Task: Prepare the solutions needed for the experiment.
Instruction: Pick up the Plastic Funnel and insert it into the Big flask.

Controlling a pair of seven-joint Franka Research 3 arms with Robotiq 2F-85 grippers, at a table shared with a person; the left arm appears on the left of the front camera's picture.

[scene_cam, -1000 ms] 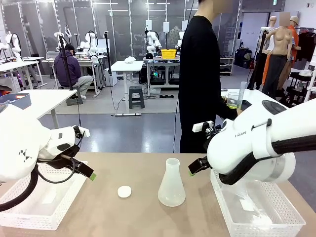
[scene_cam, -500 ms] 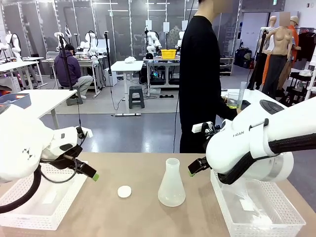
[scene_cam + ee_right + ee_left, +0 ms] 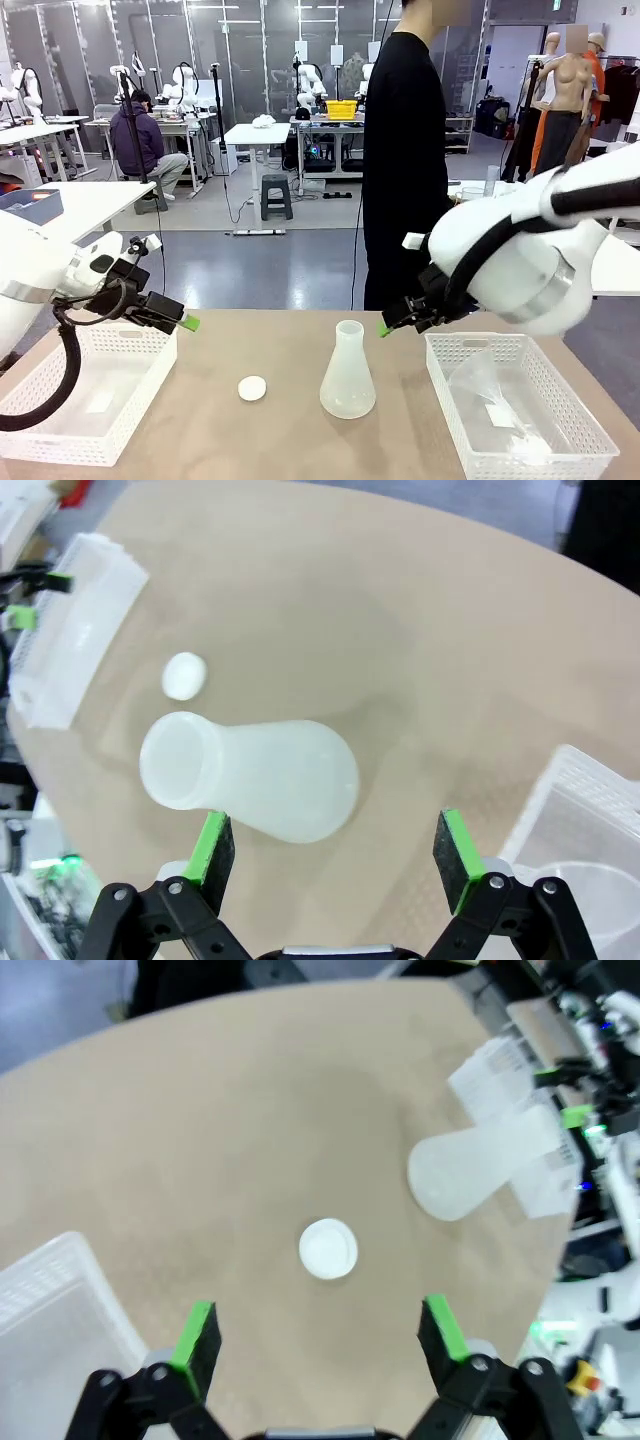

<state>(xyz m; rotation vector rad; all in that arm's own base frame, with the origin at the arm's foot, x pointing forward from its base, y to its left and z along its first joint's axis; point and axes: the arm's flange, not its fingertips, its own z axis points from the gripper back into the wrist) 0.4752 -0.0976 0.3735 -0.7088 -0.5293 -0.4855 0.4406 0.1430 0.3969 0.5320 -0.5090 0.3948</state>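
A translucent white conical flask [image 3: 347, 375] stands upright and empty mid-table, also seen as flask [image 3: 470, 1170] and flask [image 3: 255, 775]. A small white round cap [image 3: 252, 388] lies to its left, also cap [image 3: 328, 1249] and cap [image 3: 184, 675]. My left gripper [image 3: 188, 322] hovers open above the left basket's inner edge; its open jaws [image 3: 320, 1330] frame the cap from above. My right gripper [image 3: 384, 328] hangs open just right of the flask's neck, with open jaws [image 3: 335, 845] above the flask. The solutions are hidden behind my right arm.
A white mesh basket [image 3: 60, 440] sits at the left, also basket [image 3: 40, 1290]. A second basket [image 3: 455, 345] at the right holds a clear plastic container. A person in black [image 3: 405, 150] stands at the far side behind the flask.
My right arm has swung upward, uncovering the right basket, while its gripper stayed near the flask's neck. My left arm drew back and its gripper rose a little.
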